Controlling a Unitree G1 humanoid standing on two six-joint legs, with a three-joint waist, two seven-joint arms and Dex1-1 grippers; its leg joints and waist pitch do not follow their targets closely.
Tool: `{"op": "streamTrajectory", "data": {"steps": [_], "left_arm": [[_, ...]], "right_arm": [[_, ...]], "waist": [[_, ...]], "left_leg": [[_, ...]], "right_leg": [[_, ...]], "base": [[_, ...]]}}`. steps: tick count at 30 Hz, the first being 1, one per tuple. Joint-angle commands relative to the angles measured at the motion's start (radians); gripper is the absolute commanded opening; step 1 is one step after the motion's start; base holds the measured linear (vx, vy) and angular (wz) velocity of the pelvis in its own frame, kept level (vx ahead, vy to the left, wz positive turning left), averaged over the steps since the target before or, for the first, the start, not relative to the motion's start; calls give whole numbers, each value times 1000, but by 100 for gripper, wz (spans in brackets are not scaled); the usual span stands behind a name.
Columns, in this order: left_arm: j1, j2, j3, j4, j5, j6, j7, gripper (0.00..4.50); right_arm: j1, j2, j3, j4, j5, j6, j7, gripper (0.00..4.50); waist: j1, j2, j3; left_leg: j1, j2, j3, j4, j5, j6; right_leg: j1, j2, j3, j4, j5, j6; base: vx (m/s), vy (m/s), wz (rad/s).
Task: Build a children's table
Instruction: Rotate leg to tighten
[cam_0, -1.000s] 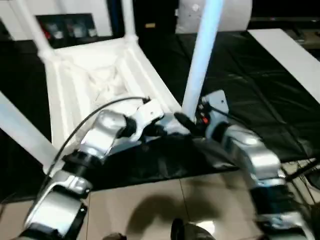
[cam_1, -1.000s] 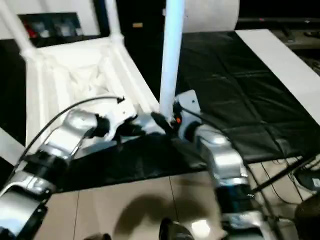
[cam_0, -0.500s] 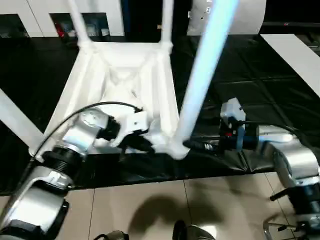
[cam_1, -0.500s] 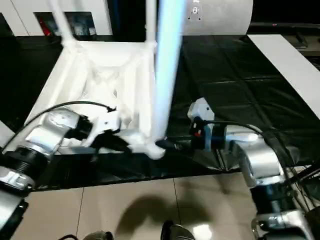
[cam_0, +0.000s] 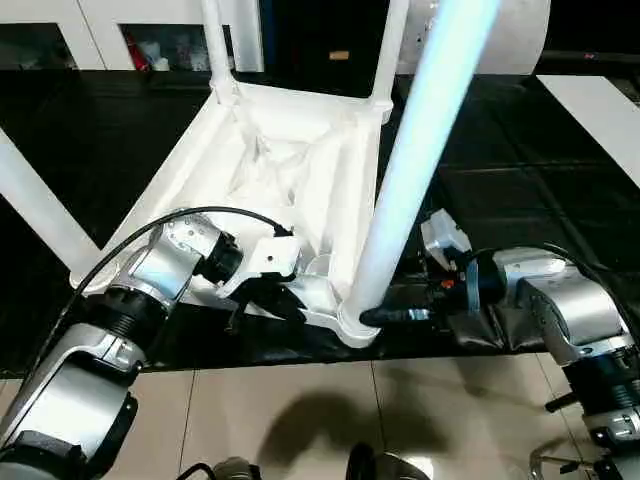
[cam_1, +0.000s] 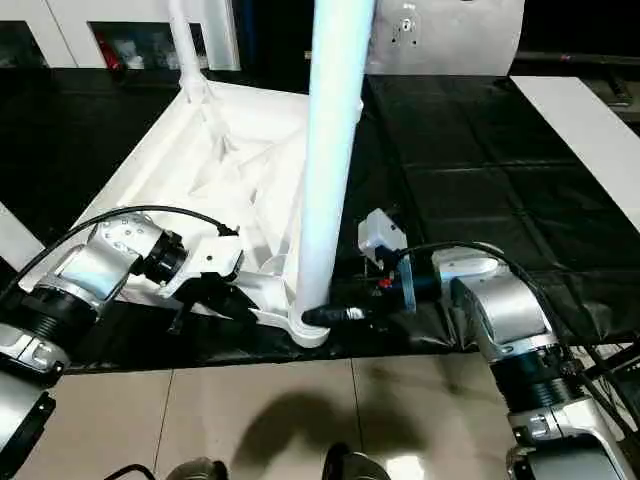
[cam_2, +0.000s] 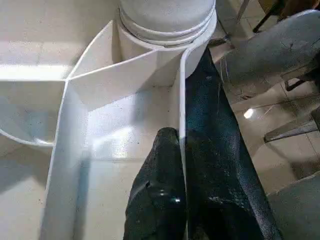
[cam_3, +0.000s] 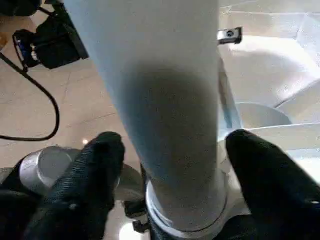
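Upturned on a black sheet (cam_1: 470, 160): the white children's table (cam_0: 290, 165), ribbed hollow underside facing up, rounded rectangular top flat against the sheet, long side running away from the robot toward white cabinets (cam_0: 60, 25) at the back. Four round legs pointing upward, long axes close to vertical. Nearest leg (cam_0: 415, 160) seated in the near right corner socket, just above the tiled floor (cam_0: 300, 410), rising past the upper edge of the head views and tilted slightly to the right. Two far legs upright at the far corners; the fourth slanting out at the left edge.

Left gripper (cam_2: 172, 165) clenched on the thin near rim wall of the tabletop beside that socket, one black finger (cam_2: 157, 190) inside the hollow, the other outside against the sheet. Right gripper (cam_3: 167, 150) reaching in level from the right at the base of the nearest leg, black fingers (cam_3: 100, 160) spread to either side of the leg; contact with the leg not clear enough to tell. Flat white board (cam_1: 585, 130) lying on the sheet at far right, well apart from the table.
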Motion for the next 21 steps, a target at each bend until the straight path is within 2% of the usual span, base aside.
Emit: {"op": "streamTrajectory", "data": {"steps": [1,2,5,6,12,15,17,21], "left_arm": [[-19,-5,-22,-5,5,-19,-29,0],[-19,-4,-22,-3,5,-21,-28,0],[-21,-4,-22,2,4,-28,-26,0],[-23,-5,-21,11,4,-37,-26,0],[-24,-8,-19,25,8,-50,-22,0],[-22,-10,-16,24,6,-45,-17,0],[-19,-11,-14,23,5,-38,-11,0],[-17,-15,-9,26,8,-14,12,0]], "right_arm": [[-1,-13,8,2,3,4,19,328],[-1,-13,11,4,1,1,21,305],[-3,-12,19,12,-4,-7,27,301],[-6,-11,23,18,-3,-8,30,271],[-14,-6,32,35,-6,-10,33,219],[-16,2,33,36,-3,2,31,204],[-13,9,33,28,3,15,28,198],[-3,25,28,3,25,54,6,196]], "waist": [[-6,-12,-85],[-6,-12,-85],[-6,-9,-85],[-7,-11,-84],[-5,-11,-84],[-6,-14,-83],[-5,-10,-83],[-6,-11,-80]], "left_leg": [[3,26,0,-62,-66,128],[4,26,0,-62,-66,129],[5,27,0,-62,-67,129],[4,27,0,-62,-68,128],[3,25,1,-62,-69,127],[4,26,1,-62,-69,128],[3,26,0,-62,-68,128],[3,25,1,-63,-76,123]], "right_leg": [[87,-62,71,-51,-371,-108],[86,-62,71,-51,-371,-108],[85,-61,71,-52,-368,-109],[85,-61,71,-52,-369,-108],[86,-61,70,-54,-383,-99],[85,-61,69,-54,-383,-100],[85,-61,70,-54,-383,-100],[85,-59,68,-57,-396,-93]], "base": [[0,0,0],[0,0,0],[0,0,0],[0,0,0],[0,0,0],[0,0,0],[0,0,0],[0,0,0]]}}
